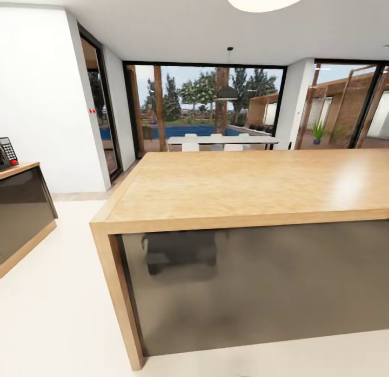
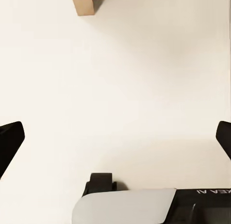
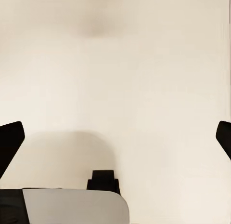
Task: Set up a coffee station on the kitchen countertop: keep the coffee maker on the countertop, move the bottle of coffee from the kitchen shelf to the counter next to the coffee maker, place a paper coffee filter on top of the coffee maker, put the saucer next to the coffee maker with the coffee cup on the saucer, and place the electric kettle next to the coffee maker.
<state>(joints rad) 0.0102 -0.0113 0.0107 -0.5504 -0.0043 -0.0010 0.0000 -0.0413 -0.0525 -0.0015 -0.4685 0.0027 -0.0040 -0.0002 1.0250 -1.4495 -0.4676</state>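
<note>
Presently, stock on view, listed against the wooden island table (image 1: 243, 188) as landmark:

1. Island table: broad light-wood top, glossy dark front panel, directly ahead of me.
2. Low cabinet (image 1: 21, 215), off to the island's left: wood top, dark glossy front, a black phone handset (image 1: 7, 152) with a red button standing on it.
3. Beyond the island: white dining table (image 1: 216, 141) with chairs, glazed wall, pool outside.
4. Left hand (image 2: 115, 137): fingers spread wide, holding nothing, pale floor (image 2: 120, 79) beneath; a corner of the island's wooden leg (image 2: 83, 3) lies past it.
5. Right hand (image 3: 115, 137): likewise wide open and empty, over the same floor.

Task items: coffee maker, bottle, filter, saucer, cup, kettle and kitchen worktop are none of them among the above; I cannot place them from here.

Step in hand, as I judge it: transit, nothing collected yet. Next move calls for turning or driving the base until the shelf or worktop comes before the head camera.
</note>
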